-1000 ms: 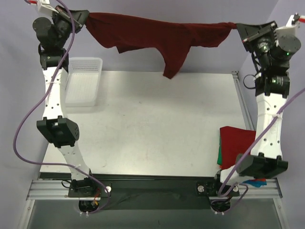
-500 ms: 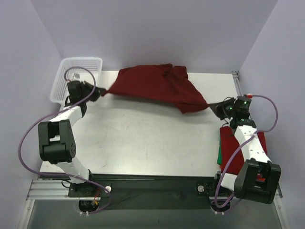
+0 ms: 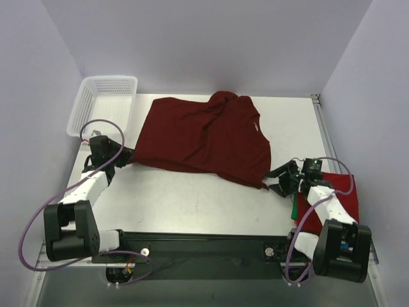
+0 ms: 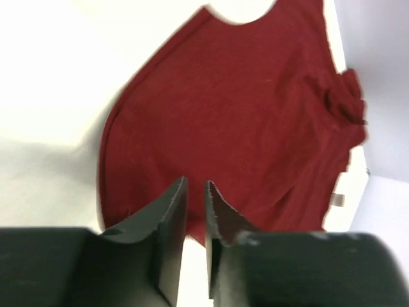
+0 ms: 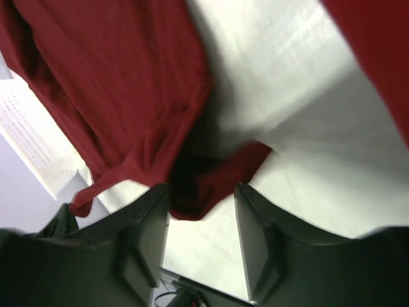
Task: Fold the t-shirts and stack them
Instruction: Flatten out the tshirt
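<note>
The dark maroon t-shirt point(image 3: 204, 137) lies spread on the table point(image 3: 192, 198), its collar toward the back right. My left gripper point(image 3: 130, 155) sits low at the shirt's near left corner. In the left wrist view the maroon t-shirt point(image 4: 236, 109) lies just beyond the left gripper point(image 4: 196, 185), whose jaws stand slightly apart with maroon cloth showing between their tips. My right gripper point(image 3: 276, 180) is at the near right corner. It is open wide point(image 5: 201, 192), and the loose cloth corner point(image 5: 217, 176) lies between its tips. A folded brighter red t-shirt point(image 3: 329, 192) rests on a green one point(image 3: 294, 211) at the right edge.
A white mesh basket point(image 3: 108, 78) stands at the back left corner, partly off the table. The folded stack lies right under the right arm's forearm. Purple walls close in on the back and both sides.
The maroon shirt, held stretched high between both grippers a second ago, came down and now lies flat on the table. Both grippers moved low and toward me and opened, letting the corners go.
</note>
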Available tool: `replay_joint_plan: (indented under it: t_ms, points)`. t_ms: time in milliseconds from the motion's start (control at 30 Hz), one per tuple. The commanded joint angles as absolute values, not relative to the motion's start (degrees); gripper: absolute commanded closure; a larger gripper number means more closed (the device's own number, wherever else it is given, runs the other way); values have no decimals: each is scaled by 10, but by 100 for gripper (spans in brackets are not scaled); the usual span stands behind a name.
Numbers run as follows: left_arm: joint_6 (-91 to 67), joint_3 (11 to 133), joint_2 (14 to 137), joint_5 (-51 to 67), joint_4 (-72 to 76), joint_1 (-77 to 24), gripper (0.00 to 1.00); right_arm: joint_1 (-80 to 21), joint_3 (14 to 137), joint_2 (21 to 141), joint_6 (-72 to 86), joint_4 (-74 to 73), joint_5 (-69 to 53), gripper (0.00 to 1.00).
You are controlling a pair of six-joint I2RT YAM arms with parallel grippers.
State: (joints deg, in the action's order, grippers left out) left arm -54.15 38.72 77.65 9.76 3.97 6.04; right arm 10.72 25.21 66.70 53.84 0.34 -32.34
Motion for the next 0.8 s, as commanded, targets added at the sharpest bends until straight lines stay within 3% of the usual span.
replay_joint_plan:
  t_ms: [0, 100, 167, 267, 400, 433, 567, 767]
  points:
    - [-524, 363, 708, 26, -81, 64, 71, 104, 250, 575, 493, -83, -334, 44]
    - [-518, 333, 638, 5, -117, 65, 53, 91, 255, 498, 465, -144, -275, 34]
    - [-512, 323, 598, -16, -129, 62, 45, 80, 263, 477, 446, -170, -223, 33]
    - [-504, 323, 588, -38, -150, 55, 44, 50, 276, 488, 421, -186, -172, 33]
    - [-505, 335, 609, -96, -207, 24, 44, -57, 305, 506, 402, -209, -67, 35]
    - [-506, 331, 613, -98, -202, 19, 44, -116, 307, 509, 401, -211, -43, 35]
    - [-521, 310, 627, -93, -165, 4, 44, -199, 315, 544, 396, -208, 52, 35]
    - [-545, 314, 681, -116, -146, -22, 44, -232, 336, 610, 369, -175, 83, 35]
